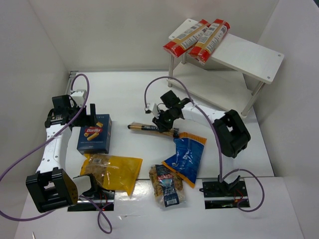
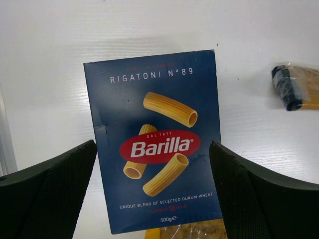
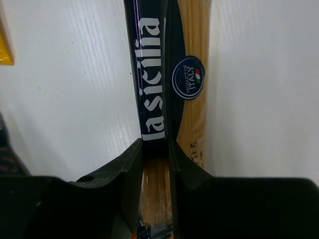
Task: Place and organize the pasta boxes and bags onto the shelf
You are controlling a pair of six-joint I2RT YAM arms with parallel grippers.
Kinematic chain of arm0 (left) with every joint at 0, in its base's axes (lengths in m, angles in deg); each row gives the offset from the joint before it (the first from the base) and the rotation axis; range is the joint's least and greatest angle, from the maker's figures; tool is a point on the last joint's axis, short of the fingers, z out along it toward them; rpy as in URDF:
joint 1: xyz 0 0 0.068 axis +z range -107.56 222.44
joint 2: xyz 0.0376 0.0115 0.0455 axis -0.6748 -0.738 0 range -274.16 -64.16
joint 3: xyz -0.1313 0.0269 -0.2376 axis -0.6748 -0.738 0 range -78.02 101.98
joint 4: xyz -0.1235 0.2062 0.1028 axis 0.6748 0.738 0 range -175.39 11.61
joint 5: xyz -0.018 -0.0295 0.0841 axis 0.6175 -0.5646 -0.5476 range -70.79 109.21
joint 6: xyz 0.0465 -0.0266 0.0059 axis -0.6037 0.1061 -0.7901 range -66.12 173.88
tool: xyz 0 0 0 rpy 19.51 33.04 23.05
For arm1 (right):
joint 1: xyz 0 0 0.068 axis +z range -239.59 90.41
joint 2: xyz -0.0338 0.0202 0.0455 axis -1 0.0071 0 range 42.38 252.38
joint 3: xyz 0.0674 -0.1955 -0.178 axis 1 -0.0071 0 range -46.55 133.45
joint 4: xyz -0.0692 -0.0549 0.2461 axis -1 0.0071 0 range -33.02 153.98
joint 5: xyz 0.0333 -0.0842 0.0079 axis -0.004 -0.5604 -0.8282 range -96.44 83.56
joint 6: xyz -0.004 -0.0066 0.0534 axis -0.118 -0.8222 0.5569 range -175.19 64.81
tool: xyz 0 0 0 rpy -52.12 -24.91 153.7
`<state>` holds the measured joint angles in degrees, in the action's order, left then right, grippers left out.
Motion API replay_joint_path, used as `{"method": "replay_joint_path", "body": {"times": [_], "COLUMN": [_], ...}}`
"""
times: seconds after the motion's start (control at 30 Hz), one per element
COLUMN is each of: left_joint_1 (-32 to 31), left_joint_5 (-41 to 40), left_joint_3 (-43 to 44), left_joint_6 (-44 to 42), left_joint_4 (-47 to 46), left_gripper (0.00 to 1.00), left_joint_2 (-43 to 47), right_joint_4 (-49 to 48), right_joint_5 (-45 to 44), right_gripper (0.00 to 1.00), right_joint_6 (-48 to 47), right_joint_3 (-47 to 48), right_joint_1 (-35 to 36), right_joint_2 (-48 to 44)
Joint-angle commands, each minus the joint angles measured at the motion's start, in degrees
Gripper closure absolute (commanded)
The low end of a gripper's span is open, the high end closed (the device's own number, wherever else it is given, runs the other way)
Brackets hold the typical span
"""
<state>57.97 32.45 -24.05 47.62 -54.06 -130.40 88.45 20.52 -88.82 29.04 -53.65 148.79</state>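
Seven pasta packs are counted in the top view: one box, three bags, three long packs.

Top view:
- Two red-ended packs (image 1: 187,37) (image 1: 209,41) lie side by side on the upper board of the shelf (image 1: 249,57).
- Five items are on the bench (image 1: 124,94): Barilla rigatoni box (image 1: 93,134), yellow bag (image 1: 112,172), blue bag with orange top (image 1: 185,157), small clear bag (image 1: 167,185) and La Sicilia spaghetti pack (image 1: 149,128).
- The left tool (image 1: 91,115) is at the box. The right tool (image 1: 167,118) is on the spaghetti pack.

Left wrist view:
- The tool's fingers (image 2: 50,194) stand wide apart, above the box without contact.
- The box lies flat. Judged stiff, moderately heavy, smooth-faced.
- Grip across the thickness, near mid-length.

Right wrist view:
- The fingers (image 3: 132,169) are clamped on the spaghetti pack, along its navy strip.
- The pack is judged long, slim and brittle inside, with slippery film.
- Hold it near mid-length, or it will likely sag or swing.
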Motion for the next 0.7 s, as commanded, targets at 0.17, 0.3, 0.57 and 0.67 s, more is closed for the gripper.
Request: {"method": "replay_joint_path", "body": {"times": [0.17,0.3,0.57,0.67], "left_joint_1": [-0.24,-0.24,-0.24,-0.24], "left_joint_5": [1.09,1.09,1.09,1.09], "left_joint_3": [-0.01,-0.01,-0.01,-0.01], "left_joint_6": [-1.38,-1.38,-1.38,-1.38], "left_joint_4": [-0.66,-0.66,-0.14,-0.13], "left_gripper": [0.01,0.01,0.01,0.01], "left_joint_2": [0.58,0.06,0.06,0.67], "right_joint_4": [-7.29,-9.4,-10.81,-9.5], "right_joint_5": [-4.63,-8.58,-13.6,-13.6], "right_gripper": [1.0,1.0,1.0,0.81], "right_joint_6": [1.98,6.72,17.09,17.63], "right_joint_3": [3.84,10.44,18.53,19.15], "right_joint_1": [4.13,6.24,6.24,6.24], "right_joint_2": [7.13,12.67,19.01,16.48]}}
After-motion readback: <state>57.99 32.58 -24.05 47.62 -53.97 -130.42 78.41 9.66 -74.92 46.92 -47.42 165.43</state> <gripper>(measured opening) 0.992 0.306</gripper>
